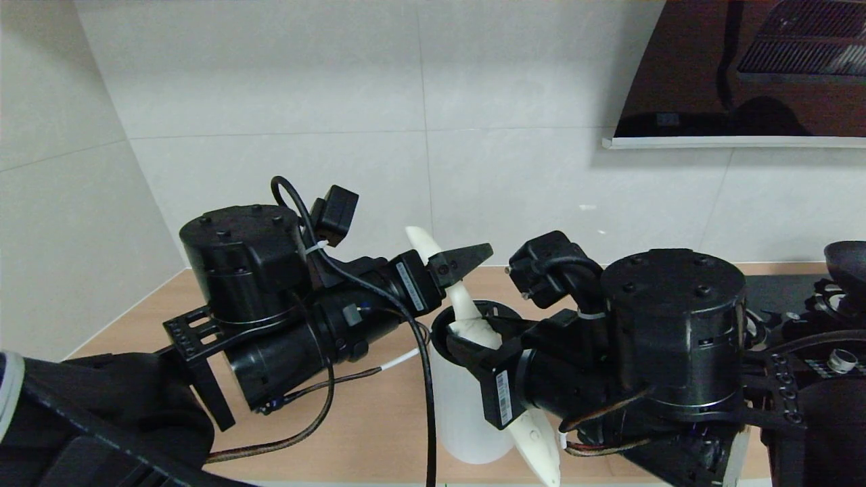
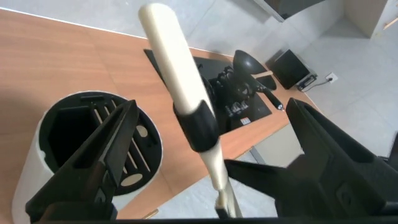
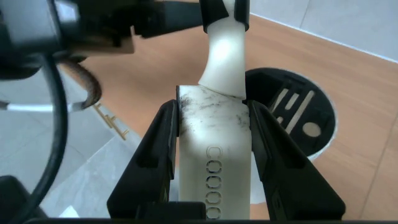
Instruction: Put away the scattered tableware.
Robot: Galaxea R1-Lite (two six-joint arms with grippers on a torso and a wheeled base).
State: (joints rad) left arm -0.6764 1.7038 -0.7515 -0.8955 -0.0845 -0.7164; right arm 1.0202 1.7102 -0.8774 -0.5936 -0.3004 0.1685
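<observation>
Spatula (image 3: 214,155) is clamped at blade by right tool (image 3: 214,115) over holder (image 1: 463,412) by counter's (image 1: 379,412) front edge; left tool (image 2: 211,109) is spread open round handle (image 2: 166,50); insertion is judged left to do.

The head camera looks forward toward the tiled wall (image 1: 406,101); each wrist camera looks down from close by, and all three share the white utensil holder (image 1: 467,419)

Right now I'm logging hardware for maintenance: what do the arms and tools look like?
Both arms are matt black with drum-shaped joints. The left tool and right tool have tapered black fingers. White barcode labels mark the wrists; black and braided cables run alongside.
</observation>
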